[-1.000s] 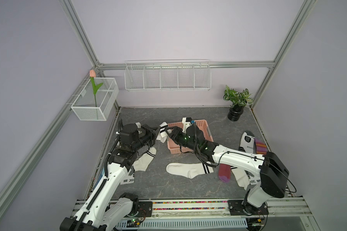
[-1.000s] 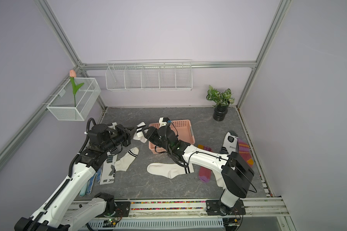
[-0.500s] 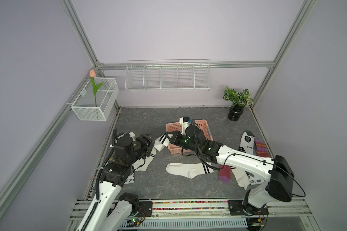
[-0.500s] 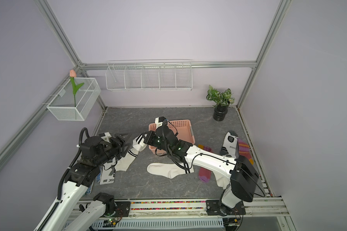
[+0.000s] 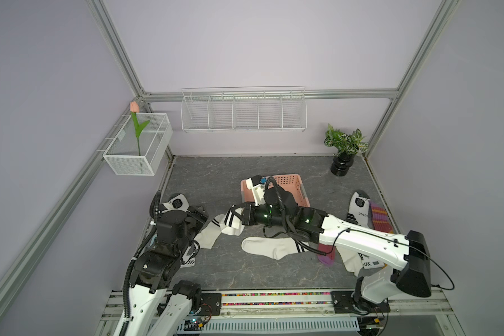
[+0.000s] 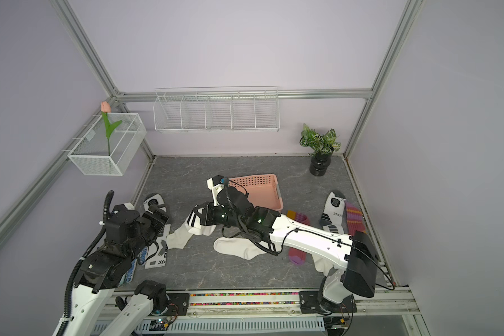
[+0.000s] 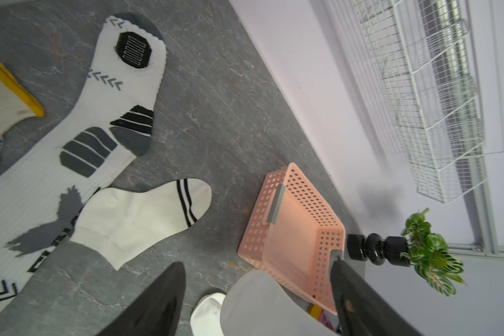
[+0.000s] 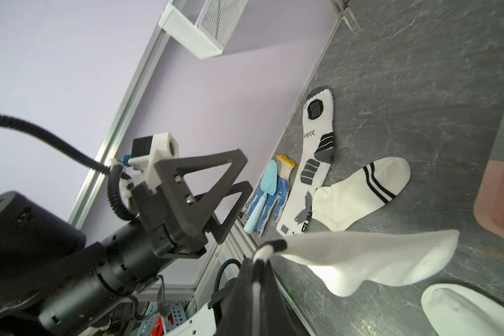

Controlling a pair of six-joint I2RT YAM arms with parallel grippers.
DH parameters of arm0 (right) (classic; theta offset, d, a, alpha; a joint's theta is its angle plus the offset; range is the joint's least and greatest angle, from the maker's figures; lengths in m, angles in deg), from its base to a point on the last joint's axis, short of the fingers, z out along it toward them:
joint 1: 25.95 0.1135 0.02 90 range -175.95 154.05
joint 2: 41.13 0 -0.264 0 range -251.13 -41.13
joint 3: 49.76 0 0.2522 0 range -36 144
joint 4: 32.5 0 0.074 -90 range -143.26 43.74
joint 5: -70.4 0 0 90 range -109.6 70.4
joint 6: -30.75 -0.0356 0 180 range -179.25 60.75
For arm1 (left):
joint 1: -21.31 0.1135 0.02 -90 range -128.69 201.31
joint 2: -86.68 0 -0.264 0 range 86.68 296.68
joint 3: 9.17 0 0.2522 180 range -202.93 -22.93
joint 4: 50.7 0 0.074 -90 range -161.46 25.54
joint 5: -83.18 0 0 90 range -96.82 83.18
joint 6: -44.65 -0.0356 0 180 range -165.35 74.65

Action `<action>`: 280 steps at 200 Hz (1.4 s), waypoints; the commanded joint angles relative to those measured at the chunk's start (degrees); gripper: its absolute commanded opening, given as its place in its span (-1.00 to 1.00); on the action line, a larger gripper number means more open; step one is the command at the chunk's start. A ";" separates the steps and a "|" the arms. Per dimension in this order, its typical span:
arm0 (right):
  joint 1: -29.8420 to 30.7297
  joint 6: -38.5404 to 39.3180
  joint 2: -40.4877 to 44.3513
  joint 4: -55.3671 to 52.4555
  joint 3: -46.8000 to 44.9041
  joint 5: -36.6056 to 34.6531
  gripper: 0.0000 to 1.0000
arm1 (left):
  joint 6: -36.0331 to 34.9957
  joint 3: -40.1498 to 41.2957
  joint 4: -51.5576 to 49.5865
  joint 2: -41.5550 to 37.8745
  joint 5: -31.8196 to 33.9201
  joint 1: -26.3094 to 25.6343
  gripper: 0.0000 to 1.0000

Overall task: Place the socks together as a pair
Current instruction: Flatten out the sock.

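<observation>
Right wrist view: right gripper (image 8: 259,257) clamps a striped sock (image 8: 376,261) by its cuff; left gripper (image 8: 246,171), jaws wide, holds nothing, near a second sock (image 8: 361,189) on the table (image 8: 419,72)

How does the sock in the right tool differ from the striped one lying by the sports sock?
The held sock is pinched at its cuff by the shut right tool and droops from it; the lying sock rests flat, ungripped. The lying sock overlaps the sports sock; the held sock does not. Both are white with two black stripes, the held sock's at the cuff, the lying sock's near the toe.
</observation>
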 commanded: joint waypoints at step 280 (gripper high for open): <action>-13.50 11.04 22.61 -26.15 -31.32 -2.47 -0.79 | -15.35 19.72 39.98 39.22 -22.51 -12.06 -0.05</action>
